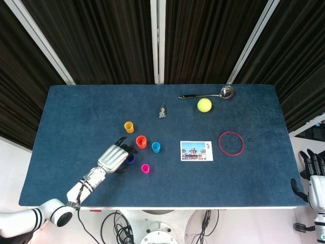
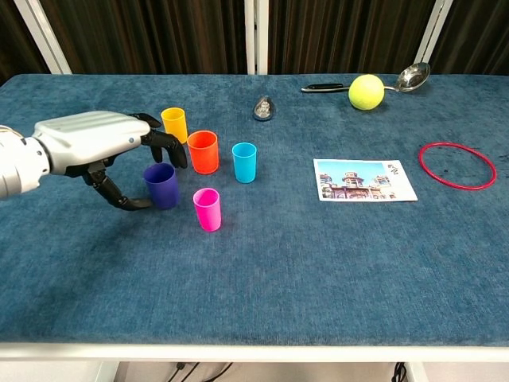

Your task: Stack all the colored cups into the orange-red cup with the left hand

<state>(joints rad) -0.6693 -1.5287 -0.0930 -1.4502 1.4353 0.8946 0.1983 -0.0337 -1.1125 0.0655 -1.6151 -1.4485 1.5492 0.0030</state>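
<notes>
blue felt-covered table [image 2: 334, 263] fills most of both views and bears every object. left hand [image 2: 99, 143], silver-backed with dark fingers [image 2: 163, 143], sits in the left of the chest view with its fingers arched over the rim of the dark blue cup [image 2: 161, 185] and its thumb low beside the cup's wall; the cup stands on the table and the fingers are spread around it, so the hand appears to be closing on it without a firm hold; whether there is contact cannot be told. right hand [image 1: 315, 175] shows only at the lower right edge of the head view, off the table, fingers apart and holding nothing. postcard [image 2: 363, 179] lies right of centre; red ring [image 2: 457, 165] lies flat near the right edge; tennis ball [image 2: 366, 91] sits at upper right, just beside the ladle [image 2: 374, 83]. orange-red cup [image 2: 203, 151], the target, stands upright left of centre and looks to hold no other cup. around it, each standing apart from the others: cyan cup [image 2: 244, 161] to its right, yellow cup [image 2: 174, 125] to its upper left, pink cup [image 2: 207, 208] below it, and the dark blue cup to its lower left. a small dark grey object [image 2: 263, 107], too small to identify, lies above the cups. progress, as judged: no cup is nested yet; all four coloured cups are left to stack, and the dark blue one seems to be the first in hand.
</notes>
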